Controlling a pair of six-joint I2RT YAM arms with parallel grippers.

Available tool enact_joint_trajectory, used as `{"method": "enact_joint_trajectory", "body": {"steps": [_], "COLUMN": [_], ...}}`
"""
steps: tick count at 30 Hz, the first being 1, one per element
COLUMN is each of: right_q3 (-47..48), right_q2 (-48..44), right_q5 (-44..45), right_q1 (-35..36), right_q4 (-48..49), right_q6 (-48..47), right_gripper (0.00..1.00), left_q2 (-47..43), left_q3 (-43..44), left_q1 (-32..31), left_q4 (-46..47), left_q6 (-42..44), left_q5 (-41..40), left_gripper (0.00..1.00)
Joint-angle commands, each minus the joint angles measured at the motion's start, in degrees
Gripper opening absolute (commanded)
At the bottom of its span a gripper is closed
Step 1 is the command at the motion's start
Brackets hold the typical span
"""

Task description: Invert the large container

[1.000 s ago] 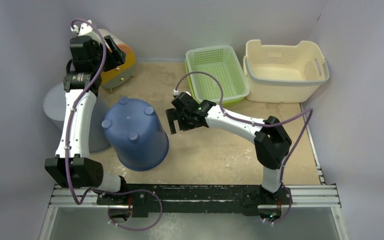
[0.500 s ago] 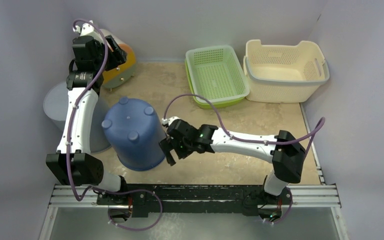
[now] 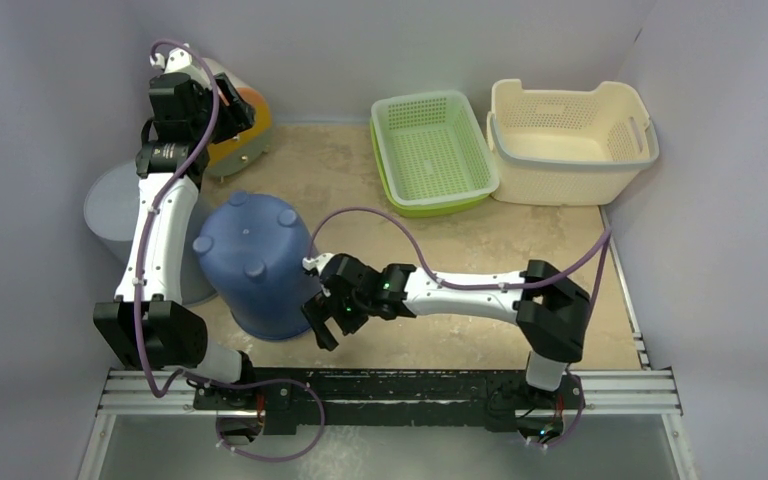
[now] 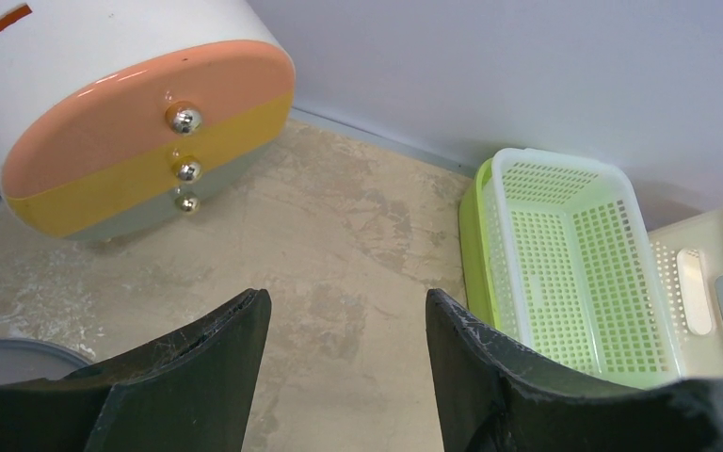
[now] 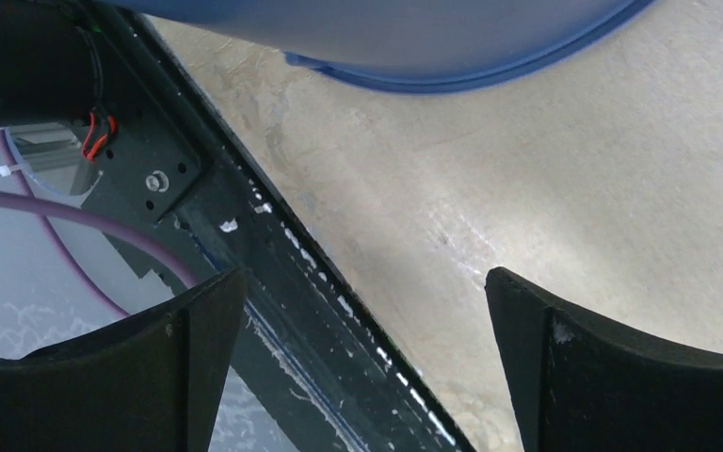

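While left hand (image 4: 344, 303) gapes empty, right hand (image 3: 322, 325) released near blue container (image 3: 250, 265), orange tag (image 4: 9, 17) unreadable

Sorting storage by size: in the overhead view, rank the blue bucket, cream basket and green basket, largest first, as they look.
1-2. The cream basket and blue bucket: about alike; the bucket stands taller, nearer the camera, so unranked.
3. The green basket: slightly smaller.

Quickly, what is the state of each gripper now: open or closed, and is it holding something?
Left gripper: open, holding nothing.
Right gripper: open, holding nothing, close to the rim of the blue bucket.
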Motion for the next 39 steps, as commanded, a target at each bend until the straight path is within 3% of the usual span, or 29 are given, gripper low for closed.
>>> {"method": "enact_joint_trajectory", "body": {"steps": [1,6,13,19,24,32,39], "right_q3": [3.81,6.28,7.93,13.16,19.76,40.99,43.95], "right_q2": [3.20,6.25,9.70,13.42,18.87,31.88,34.73], "right_q5": [-3.63,5.12,15.56,22.53,20.58,13.81,-0.84], "right_q1": [-0.01,-1.30,-9.17,-12.52,-15.43,-20.78,-22.16], "right_q4": [4.07,3.33,4.51,5.89,10.27,9.96,16.83], "right_q6": [-1.82,3.12,10.72,9.38,6.46,-0.71,-5.28], "right_gripper": [1.00,1.00,1.00,1.00,1.00,1.00,1.00], "left_q2": [-0.13,-0.18,-0.12,-0.28,-0.57,-1.92,-2.09], "left_q3": [1.87,1.49,1.54,1.49,1.03,0.56,-1.45], "left_q1": [0.05,0.02,0.03,-0.02,0.03,-0.02,-0.02], "left_q4": [1.87,2.14,1.14,0.86,1.15,1.91,5.36], "left_q6": [1.02,0.78,2.04,2.34,2.35,1.51,-0.67], "left_q5": [-0.21,0.47,0.51,0.47,0.41,0.50,1.65], "left_gripper": [0.61,0.61,0.61,0.61,0.61,0.61,0.61]}}
